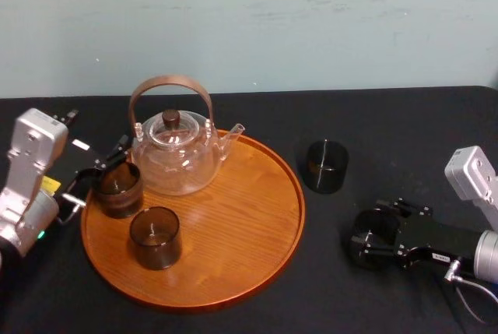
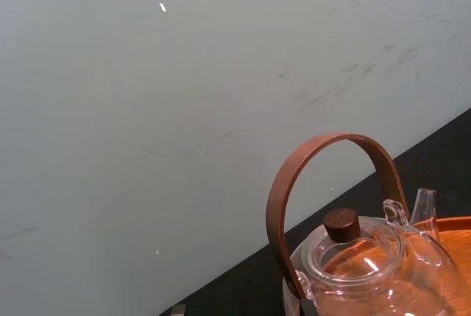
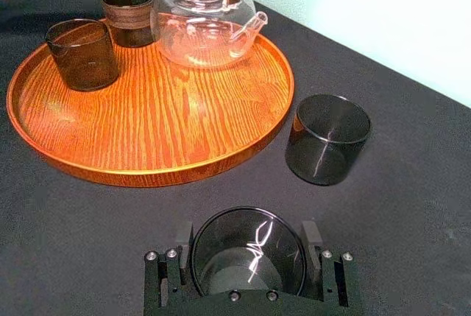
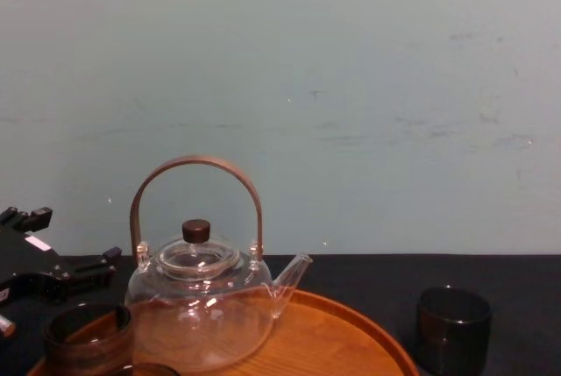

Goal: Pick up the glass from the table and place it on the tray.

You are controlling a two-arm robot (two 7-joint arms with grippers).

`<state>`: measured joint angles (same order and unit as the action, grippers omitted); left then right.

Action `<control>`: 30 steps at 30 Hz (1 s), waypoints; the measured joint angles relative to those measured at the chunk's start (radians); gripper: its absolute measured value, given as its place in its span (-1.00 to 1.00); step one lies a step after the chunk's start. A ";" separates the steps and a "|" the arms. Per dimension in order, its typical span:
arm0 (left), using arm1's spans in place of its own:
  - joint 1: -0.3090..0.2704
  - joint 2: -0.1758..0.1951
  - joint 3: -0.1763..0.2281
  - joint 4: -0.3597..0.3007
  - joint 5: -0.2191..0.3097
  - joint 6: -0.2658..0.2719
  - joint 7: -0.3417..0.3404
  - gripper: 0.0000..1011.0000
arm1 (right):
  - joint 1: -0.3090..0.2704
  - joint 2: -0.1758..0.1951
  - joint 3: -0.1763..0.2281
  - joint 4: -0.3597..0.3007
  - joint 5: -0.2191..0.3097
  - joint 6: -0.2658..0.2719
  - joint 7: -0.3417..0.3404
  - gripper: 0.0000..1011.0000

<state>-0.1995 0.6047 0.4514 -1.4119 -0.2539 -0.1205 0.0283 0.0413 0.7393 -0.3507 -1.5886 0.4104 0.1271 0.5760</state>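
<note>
A dark smoked glass [image 3: 249, 258] stands on the black table, and my right gripper [image 3: 249, 241] is shut on it, one finger against each side. In the head view this gripper [image 1: 372, 239] and its glass [image 1: 366, 242] are right of the round orange-brown wooden tray [image 1: 257, 217]. Another dark glass [image 1: 325, 166] stands free on the cloth just off the tray's right rim. Two brownish glasses [image 1: 155, 237] [image 1: 119, 188] stand on the tray's left part. My left gripper [image 1: 99, 172] is at the tray's left edge beside the farther one, open.
A glass teapot [image 1: 177, 155] with a brown arched handle stands at the back of the tray. The tray's right half is bare wood. A pale wall rises behind the table. The black cloth between tray and right gripper is open.
</note>
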 joint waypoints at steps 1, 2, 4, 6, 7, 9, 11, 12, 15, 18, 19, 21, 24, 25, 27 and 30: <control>0.000 0.000 0.000 0.000 0.000 0.000 0.000 0.98 | 0.000 0.000 0.000 0.000 0.000 0.000 0.000 0.79; 0.000 0.000 0.000 0.000 0.000 0.000 0.000 0.98 | 0.000 0.000 0.000 0.000 0.000 0.000 0.000 0.79; 0.000 0.000 0.000 0.000 0.000 0.000 0.000 0.98 | 0.000 0.000 0.000 0.000 0.000 0.000 0.000 0.78; 0.000 0.000 0.000 0.000 0.000 0.000 0.000 0.98 | -0.004 0.000 0.005 -0.002 0.011 -0.008 0.001 0.79; 0.000 0.000 0.000 0.000 0.000 0.000 0.000 0.98 | -0.005 0.000 0.008 -0.004 0.015 -0.012 0.001 0.79; 0.000 0.000 0.000 0.000 0.000 0.000 0.000 0.98 | -0.009 0.000 0.014 -0.008 0.024 -0.018 0.003 0.79; 0.000 0.000 0.000 0.000 0.000 0.000 0.000 0.98 | -0.011 0.004 0.023 -0.015 0.036 -0.026 0.006 0.79; 0.000 0.000 0.000 0.000 0.000 0.000 0.000 0.98 | -0.012 0.006 0.026 -0.018 0.041 -0.029 0.008 0.79; 0.000 0.000 0.000 0.000 0.000 0.000 0.000 0.98 | -0.011 0.015 0.035 -0.032 0.055 -0.035 0.016 0.79; 0.000 0.000 0.000 0.000 0.000 0.000 0.000 0.98 | -0.004 0.024 0.040 -0.046 0.070 -0.038 0.029 0.79; 0.000 0.000 0.000 0.000 0.000 0.000 0.000 0.98 | 0.003 0.027 0.040 -0.051 0.075 -0.041 0.036 0.79; 0.000 0.000 0.000 0.000 0.000 0.000 0.000 0.98 | 0.011 0.028 0.037 -0.054 0.077 -0.045 0.042 0.79; 0.000 0.000 0.000 0.000 0.000 0.000 0.000 0.98 | 0.027 0.027 0.029 -0.056 0.079 -0.051 0.051 0.78; 0.000 0.000 0.000 0.000 0.000 0.000 0.000 0.98 | 0.041 0.023 0.021 -0.056 0.078 -0.056 0.056 0.79; 0.000 0.000 0.000 0.000 0.000 0.000 0.000 0.98 | 0.064 0.015 0.007 -0.055 0.075 -0.062 0.062 0.79; 0.000 0.000 0.000 0.000 0.000 0.000 0.000 0.98 | 0.093 0.000 -0.015 -0.050 0.067 -0.068 0.070 0.79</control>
<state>-0.1995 0.6047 0.4514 -1.4120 -0.2539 -0.1205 0.0283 0.1346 0.7395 -0.3661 -1.6382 0.4776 0.0588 0.6457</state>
